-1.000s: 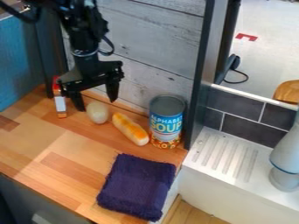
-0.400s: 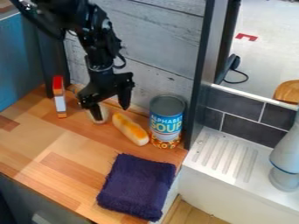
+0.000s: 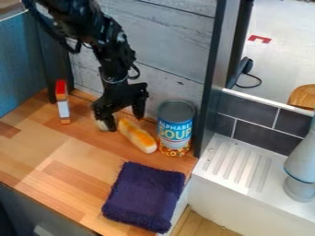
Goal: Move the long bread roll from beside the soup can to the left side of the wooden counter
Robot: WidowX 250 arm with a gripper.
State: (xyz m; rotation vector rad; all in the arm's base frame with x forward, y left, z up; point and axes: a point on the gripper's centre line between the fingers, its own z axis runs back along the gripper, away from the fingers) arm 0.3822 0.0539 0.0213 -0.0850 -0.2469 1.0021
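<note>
- Near the surface's (image 3: pixel 40 159) back left corner: one slim orange-and-white carton (image 3: pixel 64 109) with a red top, long axis up and down in the view.
- Close to the back edge: one pale rounded item (image 3: pixel 99 123), partly hidden behind the left-hand jaw; contact impossible to tell, likewise its long axis.
- Over the back part of the surface, hanging down from the arm: one black gripper (image 3: pixel 125 122), jaws wide apart, with a clear gap between the two tips; apparently nothing clamped.
- Right beside the jaws: one bread roll (image 3: pixel 137 136) with an orange-yellow top, lying near the back edge; long axis slanting, one end toward the jaws, the other toward the front right; touching or apart, impossible to tell.
- Next to the roll's right side, at the back right corner: one soup can (image 3: pixel 175 128), upright.
- Along the right edge, toward the front: one folded dark purple cloth (image 3: pixel 144 196), flat, long axis from back to front.
- Beyond the right edge: one white grooved drainboard (image 3: pixel 237 170).
</note>
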